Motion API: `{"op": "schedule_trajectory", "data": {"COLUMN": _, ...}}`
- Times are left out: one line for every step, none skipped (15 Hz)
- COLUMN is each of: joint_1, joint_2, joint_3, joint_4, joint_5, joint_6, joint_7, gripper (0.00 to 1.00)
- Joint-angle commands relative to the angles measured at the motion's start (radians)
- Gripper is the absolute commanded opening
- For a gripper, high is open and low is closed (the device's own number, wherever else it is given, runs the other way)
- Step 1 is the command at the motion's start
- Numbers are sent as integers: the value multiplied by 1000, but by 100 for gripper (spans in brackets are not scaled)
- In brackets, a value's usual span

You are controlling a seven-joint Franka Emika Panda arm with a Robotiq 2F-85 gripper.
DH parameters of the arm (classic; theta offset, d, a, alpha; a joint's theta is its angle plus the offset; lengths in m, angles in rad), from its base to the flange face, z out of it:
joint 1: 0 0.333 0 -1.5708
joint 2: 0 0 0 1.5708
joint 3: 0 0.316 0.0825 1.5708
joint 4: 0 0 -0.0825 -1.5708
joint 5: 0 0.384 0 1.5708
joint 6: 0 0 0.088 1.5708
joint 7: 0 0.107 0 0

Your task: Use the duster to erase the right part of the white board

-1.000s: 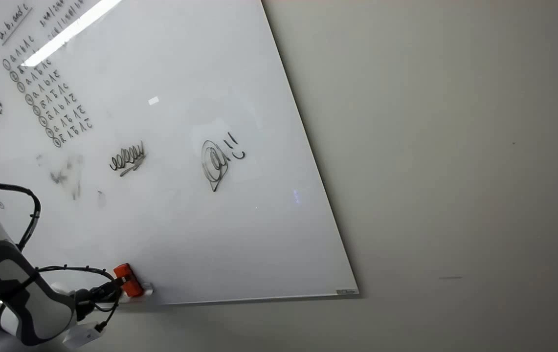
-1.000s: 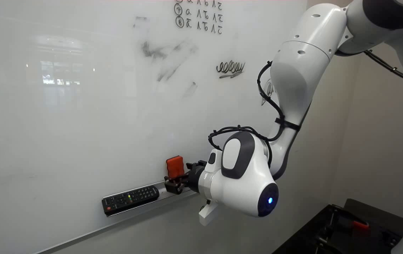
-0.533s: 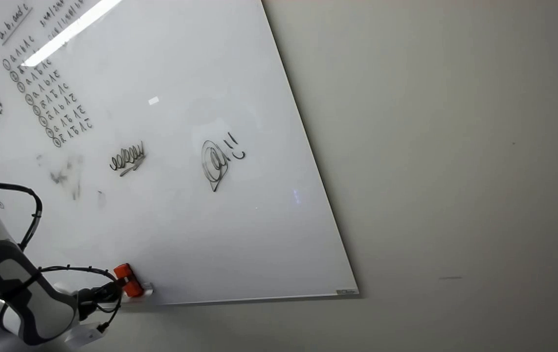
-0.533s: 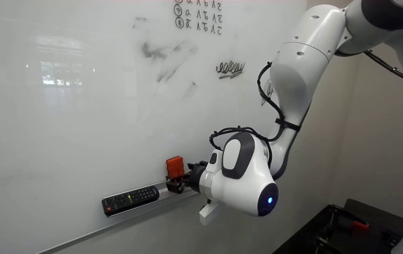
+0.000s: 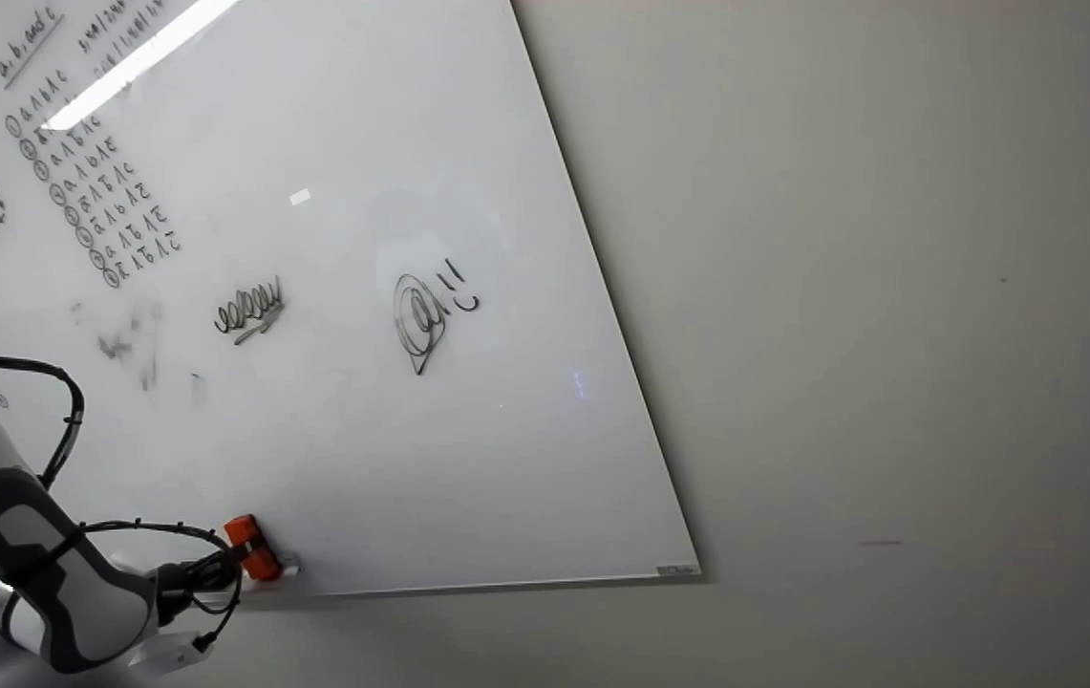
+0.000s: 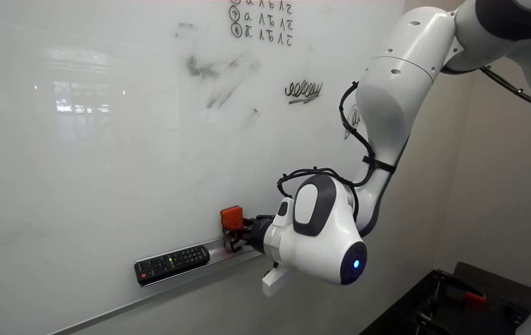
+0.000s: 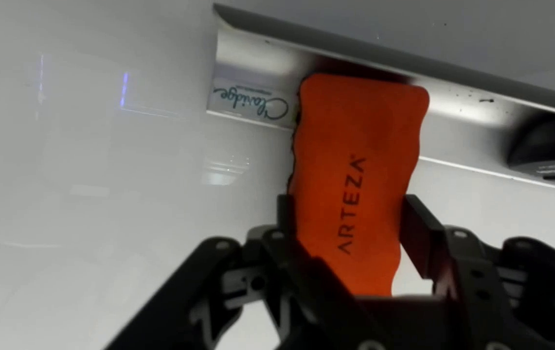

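"Have you got it?"

"I have. My hand (image 7: 348, 214) is clamped on the duster (image 7: 357, 175), one of my fingers (image 7: 420, 236) against each long side."

"Where is it?"

"Upright at the end of the tray (image 7: 253, 51), in front of the white board (image 5: 382, 440); whether its lower end bears on the tray I can't tell."

"How will it handle?"

"Light, I expect, with a stiff back that shouldn't break. The printed face looks smooth and may slide, so the wavy long sides, near the middle, are where I want my grip. Its underside is out of my sight, probably soft felt; I'd keep my fingers off it so it can lie flat."

"And the count?"

"One duster, one white board, one tray. One remote control (image 6: 172, 264), lying in the tray near the duster, not touching it. On the white board: one numbered list (image 5: 91, 186) of eight lines, one coiled scribble (image 5: 250, 311), one swirl (image 5: 418, 320), with two slanting strokes (image 5: 455, 270) and one curve (image 5: 465, 310) beside it. There are smudges (image 6: 202, 70) too, too blurred together to count."
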Motion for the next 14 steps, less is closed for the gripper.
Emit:
{"op": "schedule_trajectory", "data": {"joint_1": 10, "joint_2": -39, "joint_3": -12, "joint_4": -37, "joint_5": -13, "joint_6": -17, "joint_7": 38, "gripper": 30}}
{"op": "schedule_trajectory", "data": {"joint_1": 10, "joint_2": -40, "joint_3": -11, "joint_4": -38, "joint_5": -13, "joint_6": -16, "joint_7": 39, "gripper": 29}}
{"op": "schedule_trajectory", "data": {"joint_1": 10, "joint_2": -44, "joint_3": -10, "joint_4": -42, "joint_5": -8, "joint_6": -15, "joint_7": 37, "gripper": 28}}
{"op": "schedule_trajectory", "data": {"joint_1": 12, "joint_2": -53, "joint_3": -7, "joint_4": -50, "joint_5": -5, "joint_6": -17, "joint_7": 37, "gripper": 28}}
{"op": "schedule_trajectory", "data": {"joint_1": 13, "joint_2": -79, "joint_3": 0, "joint_4": -71, "joint_5": 0, "joint_6": -15, "joint_7": 36, "gripper": 28}}
{"op": "schedule_trajectory", "data": {"joint_1": 14, "joint_2": -109, "joint_3": 6, "joint_4": -93, "joint_5": 13, "joint_6": -15, "joint_7": 31, "gripper": 28}}
{"op": "schedule_trajectory", "data": {"joint_1": 13, "joint_2": -139, "joint_3": 12, "joint_4": -114, "joint_5": 19, "joint_6": -12, "joint_7": 31, "gripper": 28}}
{"op": "schedule_trajectory", "data": {"joint_1": 11, "joint_2": -184, "joint_3": 19, "joint_4": -144, "joint_5": 28, "joint_6": -1, "joint_7": 23, "gripper": 28}}
{"op": "schedule_trajectory", "data": {"joint_1": 9, "joint_2": -222, "joint_3": 26, "joint_4": -165, "joint_5": 39, "joint_6": 9, "joint_7": 17, "gripper": 28}}
{"op": "schedule_trajectory", "data": {"joint_1": 7, "joint_2": -266, "joint_3": 32, "joint_4": -188, "joint_5": 50, "joint_6": 25, "joint_7": 13, "gripper": 28}}
{"op": "schedule_trajectory", "data": {"joint_1": 9, "joint_2": -313, "joint_3": 37, "joint_4": -210, "joint_5": 63, "joint_6": 30, "joint_7": 7, "gripper": 28}}
{"op": "schedule_trajectory", "data": {"joint_1": 13, "joint_2": -356, "joint_3": 40, "joint_4": -229, "joint_5": 83, "joint_6": 31, "joint_7": -2, "gripper": 28}}
{"op": "schedule_trajectory", "data": {"joint_1": 17, "joint_2": -403, "joint_3": 42, "joint_4": -247, "joint_5": 98, "joint_6": 37, "joint_7": -9, "gripper": 28}}
{"op": "schedule_trajectory", "data": {"joint_1": 23, "joint_2": -452, "joint_3": 41, "joint_4": -263, "joint_5": 112, "joint_6": 43, "joint_7": -14, "gripper": 28}}
